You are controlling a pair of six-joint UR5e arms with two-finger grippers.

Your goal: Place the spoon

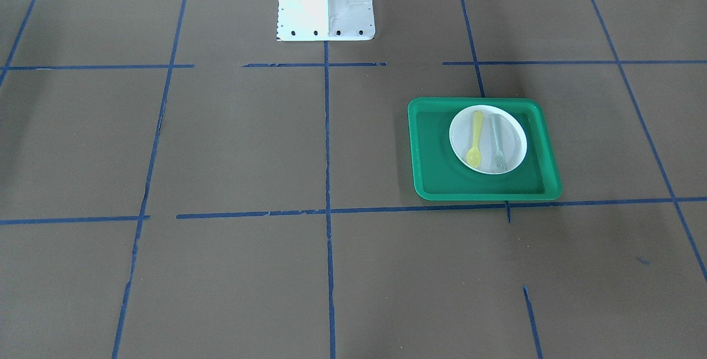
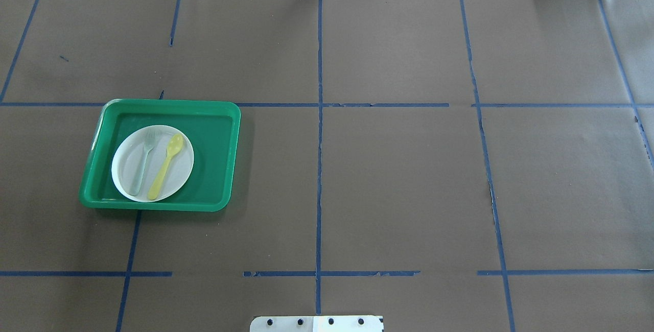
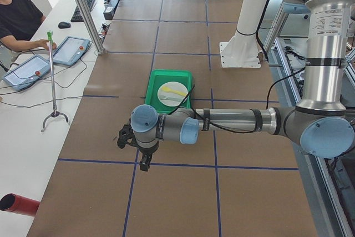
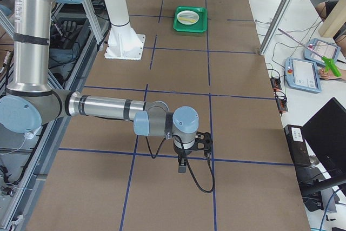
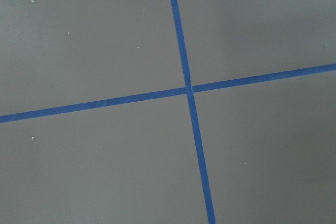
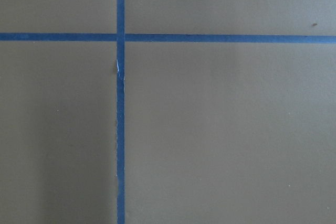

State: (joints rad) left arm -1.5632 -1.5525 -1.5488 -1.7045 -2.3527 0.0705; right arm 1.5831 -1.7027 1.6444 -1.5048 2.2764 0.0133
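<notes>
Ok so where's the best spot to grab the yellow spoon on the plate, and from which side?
Probably the slim handle of the spoon, about midway, from straight above, jaws across its width. It lies flat on the white plate, so nothing gets under it from the side; the fork lies parallel beside it, leaving little room there.

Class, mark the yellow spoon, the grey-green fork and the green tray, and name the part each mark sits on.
spoon (image 2: 164, 168), overhead exterior view, middle of its handle.
fork (image 2: 142, 166), overhead exterior view, middle of its handle.
green tray (image 2: 214, 158), overhead exterior view, bare floor near its right wall.
</notes>
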